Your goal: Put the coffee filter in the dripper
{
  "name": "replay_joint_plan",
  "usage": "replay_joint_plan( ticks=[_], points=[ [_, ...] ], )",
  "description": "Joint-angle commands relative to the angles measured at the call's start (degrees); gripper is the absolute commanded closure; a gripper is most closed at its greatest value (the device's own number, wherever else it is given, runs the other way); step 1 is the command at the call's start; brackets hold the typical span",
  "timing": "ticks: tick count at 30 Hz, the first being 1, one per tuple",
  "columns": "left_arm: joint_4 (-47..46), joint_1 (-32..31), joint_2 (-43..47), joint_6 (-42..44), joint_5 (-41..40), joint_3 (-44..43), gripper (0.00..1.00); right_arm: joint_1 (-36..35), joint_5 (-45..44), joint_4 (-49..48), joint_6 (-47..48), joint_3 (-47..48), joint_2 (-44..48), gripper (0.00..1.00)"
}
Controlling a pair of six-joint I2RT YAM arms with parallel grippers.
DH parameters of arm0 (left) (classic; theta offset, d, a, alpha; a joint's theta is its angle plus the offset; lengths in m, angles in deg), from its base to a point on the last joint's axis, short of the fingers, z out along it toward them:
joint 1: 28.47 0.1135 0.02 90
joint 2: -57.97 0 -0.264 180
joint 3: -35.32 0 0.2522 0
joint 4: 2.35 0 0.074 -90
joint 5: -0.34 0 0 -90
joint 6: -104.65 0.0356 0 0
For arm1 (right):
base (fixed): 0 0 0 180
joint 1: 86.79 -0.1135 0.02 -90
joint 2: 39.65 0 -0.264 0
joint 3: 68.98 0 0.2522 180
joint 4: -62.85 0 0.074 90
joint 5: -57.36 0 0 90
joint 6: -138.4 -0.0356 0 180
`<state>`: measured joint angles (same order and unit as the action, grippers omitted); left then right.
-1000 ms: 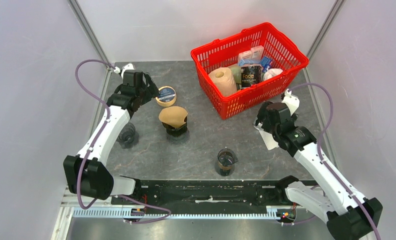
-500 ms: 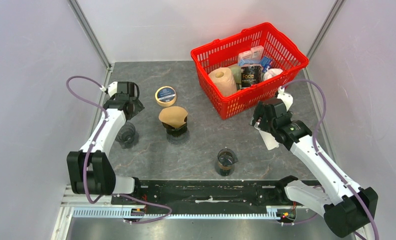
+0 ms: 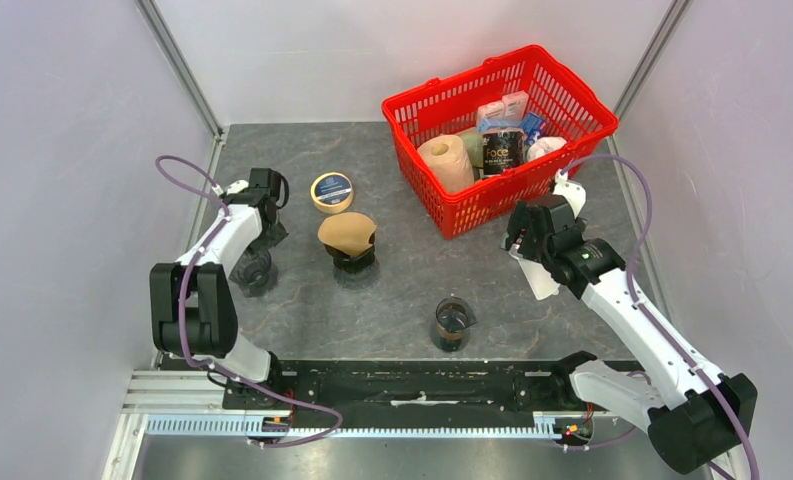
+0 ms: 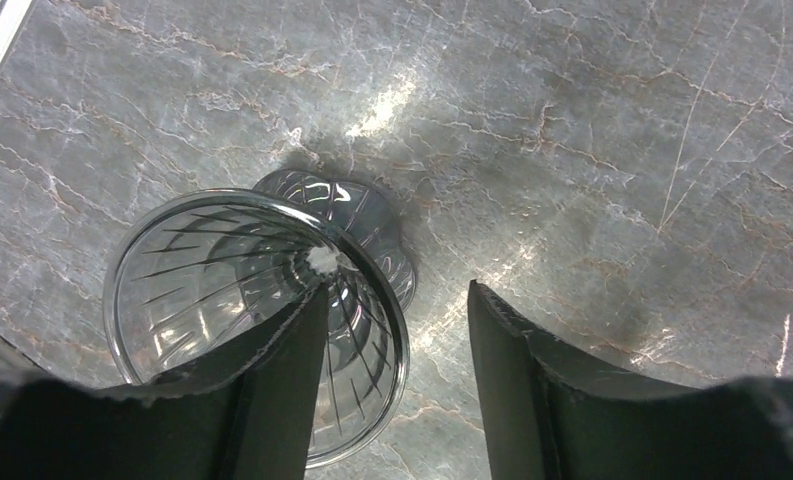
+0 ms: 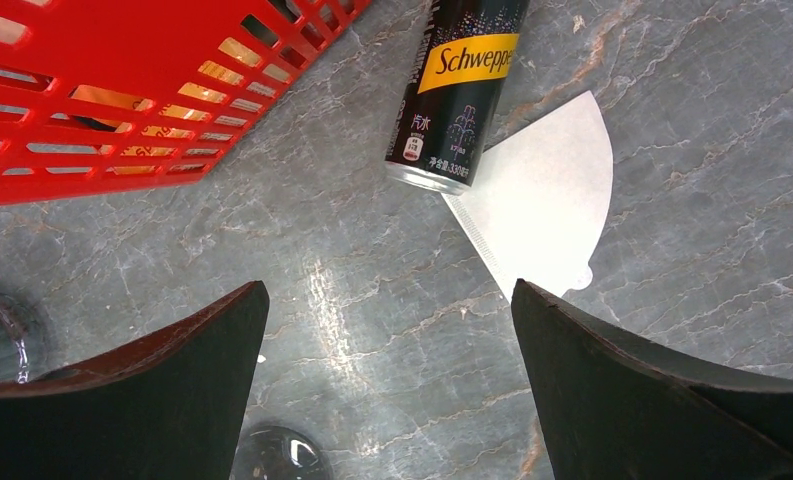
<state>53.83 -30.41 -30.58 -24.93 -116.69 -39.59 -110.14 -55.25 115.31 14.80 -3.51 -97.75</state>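
White filter (image 5: 547,210) is seen lying flat on the table (image 3: 392,290) on the right side, well apart from the glass dripper (image 4: 222,300) and not in any dripper. Schweppes can (image 5: 459,90) is seen at the filter's upper-left edge; whether it touches or only overlaps cannot be told. Right gripper (image 5: 387,290) is held above the table with jaws spread wide and nothing between them. Filter and can lie beyond its fingertips, with the red basket (image 5: 122,100) at the upper left of that view.

Left gripper (image 4: 397,285) is pointed down at the glass dripper, which stands upright on the table at the left side. Jaws are partly spread and not pinching. One finger (image 4: 282,380) is seen over the bowl with its tip at the rim, the other outside to the right, and the rim wall sits between them. Contact with the glass cannot be told.

In the top view a dark dripper (image 3: 353,258) holding a brown filter (image 3: 347,232) is placed near the glass one, to its right. Tape roll (image 3: 332,191) is behind it. Beaker (image 3: 452,323) with dark liquid is near the front centre. Basket is at back right, holding a paper roll (image 3: 446,160) and packaged goods.
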Motion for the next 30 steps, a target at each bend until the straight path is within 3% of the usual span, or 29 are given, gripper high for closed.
replay_joint_plan(
  ticks=[1, 10, 15, 18, 25, 30],
  points=[
    [0.74, 0.26, -0.87, -2.79, -3.73, -2.27, 0.43, 0.31, -0.97, -0.03, 1.26, 2.70, -0.62, 0.01],
    [1.00, 0.86, -3.68, -2.02, -3.38, -3.54, 0.57, 0.26, -0.91, -0.74, 1.24, 1.38, 0.25, 0.01],
    [1.00, 1.06, -3.48, -1.85, -3.01, -3.98, 0.84, 0.26, -1.31, -0.95, 1.43, 0.95, 1.22, 0.01],
    [1.14, 1.10, -2.63, -2.44, -3.64, -5.02, 0.96, 0.25, -2.18, -1.40, 1.44, 0.51, 1.47, 0.01],
    [2.35, 0.97, 3.96, -1.56, -4.72, -12.38, 0.98, 0.24, -3.26, -1.92, 2.96, 0.31, 2.13, 0.01],
    [-9.02, -2.92, 13.33, 6.64, 2.19, -14.46, 0.98, 0.27, -5.69, -2.29, 4.98, 0.24, 3.32, 0.01]
  ],
)
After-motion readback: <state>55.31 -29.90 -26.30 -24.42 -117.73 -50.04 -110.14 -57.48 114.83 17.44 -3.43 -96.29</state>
